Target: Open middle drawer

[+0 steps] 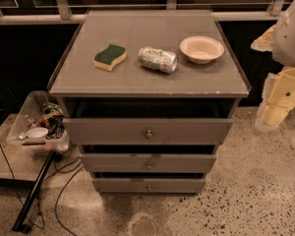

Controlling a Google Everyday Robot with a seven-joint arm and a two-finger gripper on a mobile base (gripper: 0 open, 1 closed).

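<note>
Well apart, the middle drawer (187,162) lies lower-left of the gripper (276,107), which is open and empty.

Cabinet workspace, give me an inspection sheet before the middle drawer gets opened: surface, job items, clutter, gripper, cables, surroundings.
Surface: grey cabinet top, flat, carrying three items.
Job's things: middle drawer, with a dark gap above its front and nothing touching its knob; top drawer juts out above it.
Clutter: green-and-yellow sponge, crushed can on its side and empty cream bowl, in a row.
Gripper: gripper at the view's right edge, beside the cabinet, away from every drawer.
Cables: black cables on the floor left of the cabinet.
Surroundings: clear bin of odds and ends at left; speckled floor.
</note>
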